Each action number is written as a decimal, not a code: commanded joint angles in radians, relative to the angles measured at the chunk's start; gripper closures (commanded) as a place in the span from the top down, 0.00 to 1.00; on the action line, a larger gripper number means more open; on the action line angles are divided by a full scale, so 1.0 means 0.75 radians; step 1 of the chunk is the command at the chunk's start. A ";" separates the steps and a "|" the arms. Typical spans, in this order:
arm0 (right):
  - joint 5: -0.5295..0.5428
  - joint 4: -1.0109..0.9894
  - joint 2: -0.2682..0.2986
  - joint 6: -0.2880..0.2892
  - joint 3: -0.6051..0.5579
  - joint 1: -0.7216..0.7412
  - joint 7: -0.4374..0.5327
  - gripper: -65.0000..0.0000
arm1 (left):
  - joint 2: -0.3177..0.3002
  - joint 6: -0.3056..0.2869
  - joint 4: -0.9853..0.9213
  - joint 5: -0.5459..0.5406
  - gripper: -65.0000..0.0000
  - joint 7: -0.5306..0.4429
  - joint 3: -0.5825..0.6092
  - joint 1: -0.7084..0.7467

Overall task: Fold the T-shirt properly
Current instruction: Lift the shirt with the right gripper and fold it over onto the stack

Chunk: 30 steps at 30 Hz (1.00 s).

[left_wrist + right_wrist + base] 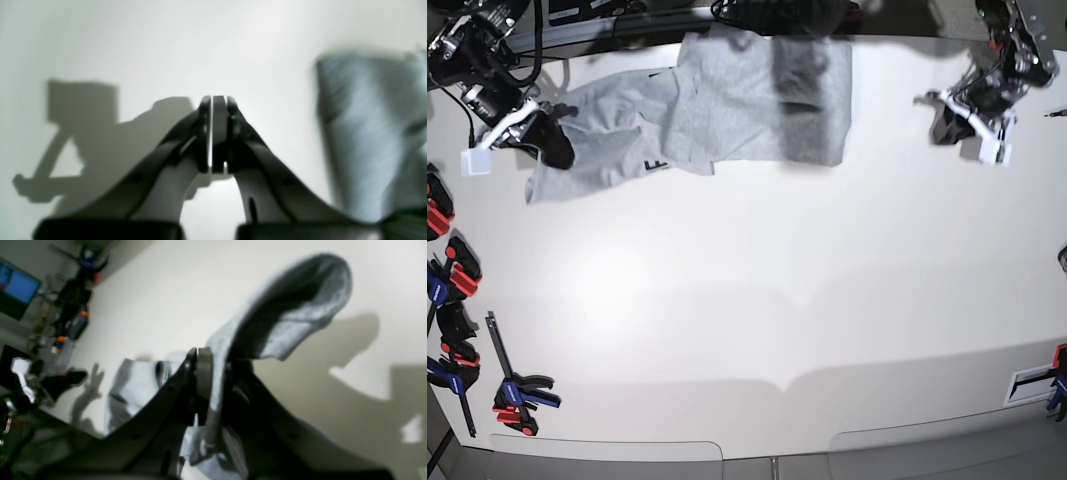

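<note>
My right fingers (213, 383) are closed on a bunched edge of the T-shirt (617, 130), the grey cloth pinched between the tips and a flap of it sticking up past them; my left fingers (218, 133) are shut with nothing between them. The T-shirt lies along the far part of the counter (747, 300), as the base view has it, stretching from under my right fingers, on that view's left, to past the middle. There its body makes a wide, fairly flat, grey piece with a straight edge on the side facing my left arm (1002, 50), while the part near my right arm (502, 65) is rumpled and narrower, with a bit of dark lettering (657, 164) showing near a fold. From my left wrist I see the shirt only as a blurred grey shape off to one side, well apart from my fingers, and their shadow (83, 110) falls on the pale counter beside them. My left arm reaches in over the counter from the far side, apart from the cloth. Farther out, a row of red, blue and black tools (457, 300) runs down one side of the counter, and a few more red and blue pieces (1059, 385) sit at the opposite edge.
</note>
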 commanded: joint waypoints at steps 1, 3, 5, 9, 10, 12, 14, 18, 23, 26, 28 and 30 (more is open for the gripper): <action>0.058 0.080 -0.019 0.011 0.001 -0.013 0.031 0.00 | -0.015 0.006 0.005 0.004 0.00 -0.037 -0.011 0.025; 0.080 0.193 -0.092 0.011 -0.034 -0.046 0.035 0.00 | -0.015 0.018 -0.026 0.002 0.00 -0.047 -0.010 0.067; 0.083 0.286 -0.172 0.011 -0.108 -0.090 0.048 0.00 | -0.015 0.017 -0.073 -0.009 0.00 -0.047 -0.010 0.079; 0.075 0.383 -0.304 0.011 -0.355 -0.158 0.057 0.00 | -0.015 0.017 -0.175 -0.010 0.00 -0.070 -0.010 0.079; 0.065 0.385 -0.327 0.011 -0.428 -0.163 0.067 0.00 | -0.015 0.017 -0.194 -0.010 0.00 -0.080 -0.010 0.079; -0.032 0.385 -0.364 0.011 -0.583 -0.164 0.114 0.00 | -0.015 0.017 -0.222 -0.009 0.00 -0.086 -0.010 0.079; -0.181 0.385 -0.388 0.011 -0.750 -0.163 0.196 0.00 | -0.015 0.017 -0.233 -0.010 0.00 -0.086 -0.010 0.079; -0.521 0.385 -0.394 0.011 -1.086 -0.161 0.340 0.00 | -0.015 0.017 -0.233 -0.014 0.00 -0.086 -0.010 0.079; -0.896 0.378 -0.394 -0.002 -1.377 -0.161 0.440 0.00 | -0.016 0.017 -0.233 -0.049 0.00 -0.085 -0.010 0.079; -1.048 0.346 -0.394 -0.074 -1.453 -0.161 0.509 0.00 | -0.016 0.017 -0.233 -0.049 0.00 -0.085 -0.010 0.079; -1.104 0.309 -0.394 -0.102 -1.476 -0.161 0.548 0.00 | -0.016 0.017 -0.233 -0.050 0.00 -0.085 -0.010 0.079; -1.122 0.261 -0.394 -0.109 -1.481 -0.160 0.574 0.00 | -0.017 0.017 -0.233 -0.069 0.00 -0.084 -0.010 0.079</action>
